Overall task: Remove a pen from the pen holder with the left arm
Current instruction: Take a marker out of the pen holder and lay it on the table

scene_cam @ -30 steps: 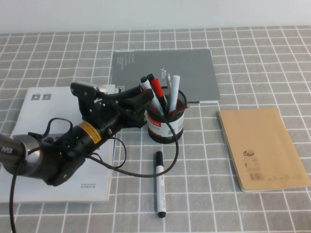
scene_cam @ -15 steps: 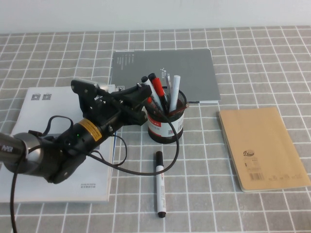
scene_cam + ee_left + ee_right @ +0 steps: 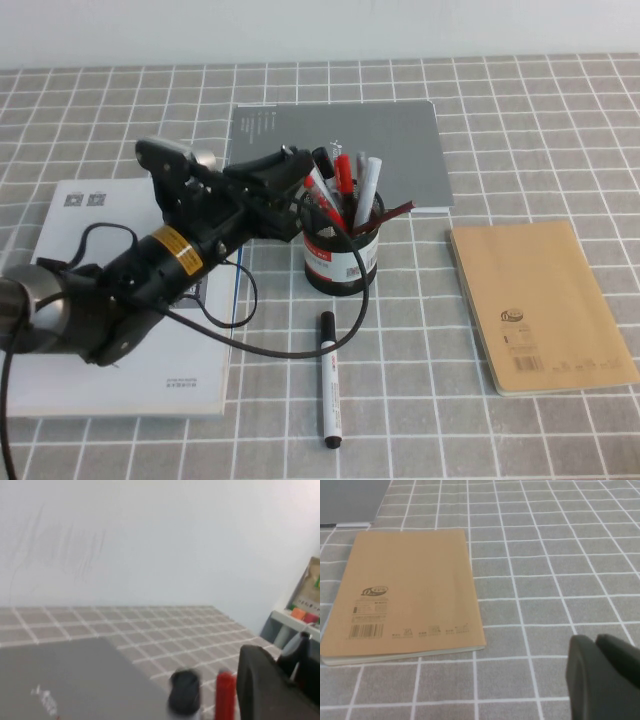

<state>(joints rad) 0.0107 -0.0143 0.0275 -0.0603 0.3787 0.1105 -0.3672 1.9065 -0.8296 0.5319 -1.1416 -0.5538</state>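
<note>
As left end effector clamps, pen (red-capped) between.

Grey checked tablecloth, black mesh pen holder, tan notebook, grey book.

inventory: one pen holder; at least four pens upright inside, exact number not resolvable; one loose pen lying flat; three books, namely white book, grey book, tan book.
</note>
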